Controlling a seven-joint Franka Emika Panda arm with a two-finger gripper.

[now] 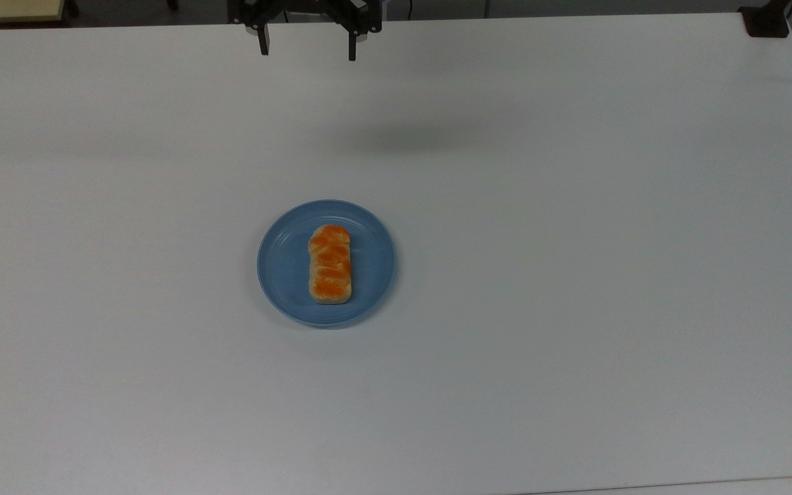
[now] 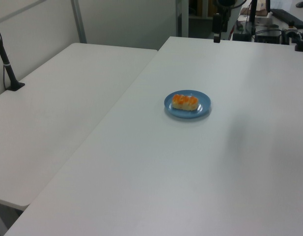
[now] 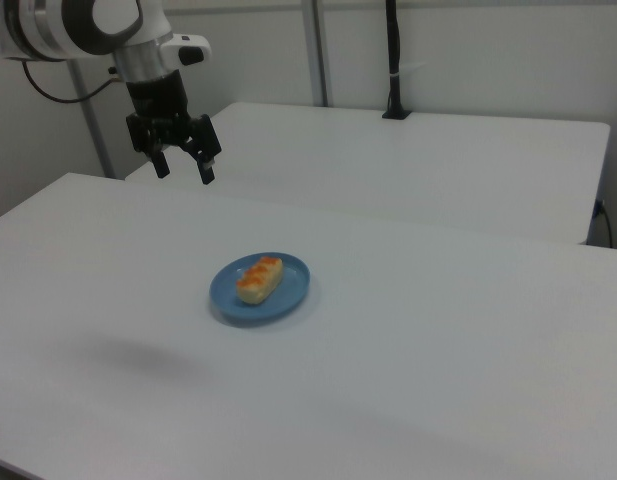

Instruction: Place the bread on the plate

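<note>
Bread: the bread lies flat on the plate, orange-brown braided top facing up, pale sides showing; in the top view its long axis runs up and down the picture, and it sits about at the plate's middle; also seen at and
Plate: the plate is round, light blue, with a raised rim, resting on the bench near its middle; the bread lies wholly inside the rim; also at and
Bench: the bench is a broad white surface carrying the plate
Gripper: the gripper is at the top view's upper edge, well apart from the plate and raised above the bench; in the right view it hangs from the white arm at the right view's upper left, pointing down; in the left view it shows as a dark piece near the bench's far edge
Fingers: the two black fingers stand spread wide with a clear gap between them, and nothing is held
Shadow: a soft dark patch lies on the bench between the gripper and the plate
Neighbour: a second white table stands beside the bench, with a black post on it
</note>
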